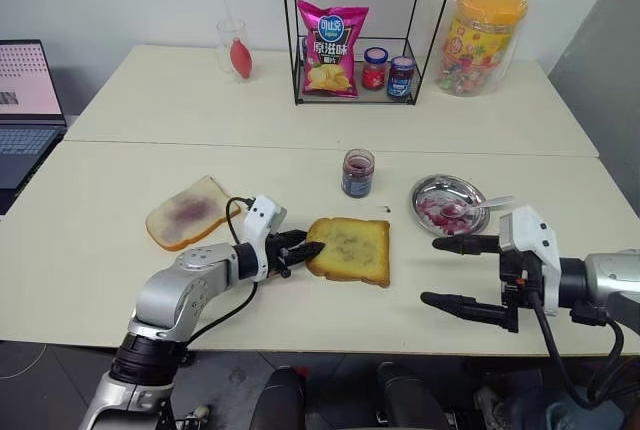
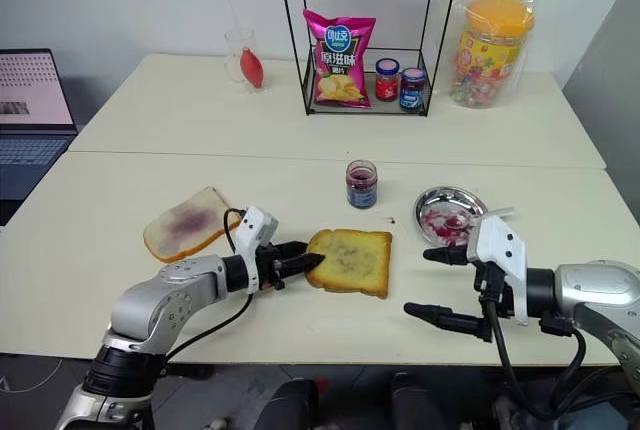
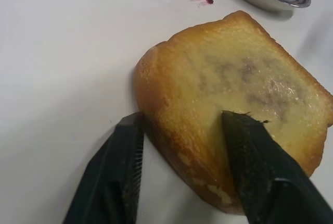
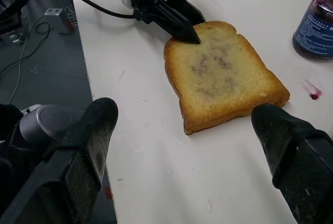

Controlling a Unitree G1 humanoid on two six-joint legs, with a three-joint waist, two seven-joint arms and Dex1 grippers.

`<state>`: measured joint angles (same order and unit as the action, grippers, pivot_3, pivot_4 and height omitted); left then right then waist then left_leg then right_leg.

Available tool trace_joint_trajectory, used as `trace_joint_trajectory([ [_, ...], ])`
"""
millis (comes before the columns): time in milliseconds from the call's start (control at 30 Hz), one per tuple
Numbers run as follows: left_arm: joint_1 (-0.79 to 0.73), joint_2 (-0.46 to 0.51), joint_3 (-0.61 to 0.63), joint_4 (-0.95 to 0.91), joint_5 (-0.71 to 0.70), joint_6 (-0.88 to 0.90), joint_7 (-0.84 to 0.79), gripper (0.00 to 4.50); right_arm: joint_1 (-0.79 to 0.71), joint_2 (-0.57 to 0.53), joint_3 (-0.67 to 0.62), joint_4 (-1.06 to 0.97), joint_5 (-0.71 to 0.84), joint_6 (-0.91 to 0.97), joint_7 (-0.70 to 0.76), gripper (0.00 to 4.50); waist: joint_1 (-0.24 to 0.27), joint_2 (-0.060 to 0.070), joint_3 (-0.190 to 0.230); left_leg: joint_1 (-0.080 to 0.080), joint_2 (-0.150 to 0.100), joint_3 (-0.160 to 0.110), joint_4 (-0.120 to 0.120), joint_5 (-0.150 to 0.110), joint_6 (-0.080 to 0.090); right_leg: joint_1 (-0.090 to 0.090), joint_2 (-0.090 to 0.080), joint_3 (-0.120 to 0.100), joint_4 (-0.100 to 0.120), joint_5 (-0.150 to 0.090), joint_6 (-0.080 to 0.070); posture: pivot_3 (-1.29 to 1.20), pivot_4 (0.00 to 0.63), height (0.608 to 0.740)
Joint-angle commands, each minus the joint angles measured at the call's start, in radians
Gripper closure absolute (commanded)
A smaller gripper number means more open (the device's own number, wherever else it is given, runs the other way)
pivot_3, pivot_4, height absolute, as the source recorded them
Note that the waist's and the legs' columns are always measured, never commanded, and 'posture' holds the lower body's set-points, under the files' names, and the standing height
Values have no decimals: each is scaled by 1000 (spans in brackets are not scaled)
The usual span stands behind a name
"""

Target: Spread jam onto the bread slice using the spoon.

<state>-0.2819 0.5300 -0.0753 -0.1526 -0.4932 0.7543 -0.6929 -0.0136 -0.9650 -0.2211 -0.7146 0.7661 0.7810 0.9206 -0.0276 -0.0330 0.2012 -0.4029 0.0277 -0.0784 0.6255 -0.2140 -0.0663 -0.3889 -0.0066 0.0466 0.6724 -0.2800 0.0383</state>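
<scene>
The bread slice [image 1: 352, 248] lies flat at the table's front centre, golden with a brown crust and a faint purple smear [image 3: 260, 86] on its face. My left gripper [image 1: 309, 250] is at its left edge, open. One finger [image 3: 250, 146] lies over the top face and the other [image 3: 122, 156] rests on the table beside the crust. The jam jar [image 1: 357, 172] stands behind the slice. The spoon [image 1: 482, 206] lies in a jam-stained metal dish [image 1: 436, 188] to the right. My right gripper [image 1: 431, 270] hovers wide open right of the slice, holding nothing.
A paler slice with a purple smear [image 1: 190, 212] lies to the left. A jam drop [image 1: 385, 210] marks the table near the jar. At the back stand a wire rack [image 1: 360, 30] with a chip bag and two small jars, a candy jar [image 1: 485, 35], and a glass [image 1: 234, 47]. A laptop [image 1: 25, 110] sits far left.
</scene>
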Motion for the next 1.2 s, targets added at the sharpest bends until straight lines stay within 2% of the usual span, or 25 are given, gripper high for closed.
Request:
trace_joint_trajectory([
  [33, 22, 83, 53, -84, 48, -87, -28, 1141, 18, 2, -28, -24, -28, -54, -5, 0, -1, 0, 0, 0, 0, 0, 0, 0, 0, 0, 0, 0, 0, 0, 0, 0, 150, 740],
  [67, 35, 112, 68, -98, 69, -121, -34, 960, 25, 20, -36, -19, -52, -86, -20, 0, -1, -1, 0, 0, 0, 0, 0, 0, 0, 0, 0, 0, 0, 0, 0, 0, 150, 740],
  [200, 105, 248, 77, -170, 128, -269, -141, 960, 67, 118, -99, 26, -122, -200, -88, 0, -1, 1, 1, 0, 2, 0, -2, 0, -1, -1, 0, 0, 0, -1, -1, 0, 150, 740],
  [333, 98, 321, 106, -225, 120, -369, -244, 960, 123, 221, -196, 91, -157, -265, -172, 0, 9, 1, 2, -1, 0, 0, -2, -1, -1, 0, -1, -1, -1, -1, -1, 0, 150, 740],
  [367, 85, 329, 106, -238, 111, -378, -265, 612, 122, 248, -212, 110, -176, -284, -209, 0, 10, 1, 2, -1, 0, 0, -2, -1, -1, 0, -1, -1, -3, -1, -1, 0, 150, 740],
  [400, 68, 332, 101, -251, 99, -378, -281, 550, 111, 281, -225, 133, -193, -303, -255, 0, 10, 1, 2, -2, 0, 0, -2, -1, -1, 0, -1, -1, -4, -1, -1, 0, 150, 740],
  [467, 21, 343, 72, -297, 78, -358, -319, 74, 80, 357, -253, 187, -224, -321, -367, 0, 10, 2, 2, -3, 0, 1, -1, -1, -1, 0, -1, 0, -8, 0, -2, 0, 150, 740],
  [667, -74, 363, 15, -379, 16, -279, -405, 34, 24, 502, -258, 261, -228, -289, -550, 0, 0, 2, 2, -4, 0, 2, -1, -1, -1, 0, -1, 2, -8, 3, 4, 0, 150, 740],
  [800, -130, 346, -28, -398, 8, -245, -418, 34, -40, 587, -296, 411, -197, -280, -644, 0, -3, 5, 3, -4, 1, 2, -2, -1, -1, -1, 1, 2, -7, 3, 4, 0, 150, 740],
  [933, -187, 296, -86, -382, 17, -212, -398, 34, -165, 652, -332, 647, -118, -267, -666, 0, -4, 5, 3, -3, 1, 2, -1, -1, -1, 0, 1, 2, -7, 3, 4, 0, 150, 740],
  [1200, -210, 246, -133, -359, 33, -194, -390, 34, -303, 683, -344, 849, -27, -248, -632, 0, -6, 11, 6, -3, 2, 3, -1, -1, -1, -1, 2, 4, -6, 4, 4, 0, 150, 740],
])
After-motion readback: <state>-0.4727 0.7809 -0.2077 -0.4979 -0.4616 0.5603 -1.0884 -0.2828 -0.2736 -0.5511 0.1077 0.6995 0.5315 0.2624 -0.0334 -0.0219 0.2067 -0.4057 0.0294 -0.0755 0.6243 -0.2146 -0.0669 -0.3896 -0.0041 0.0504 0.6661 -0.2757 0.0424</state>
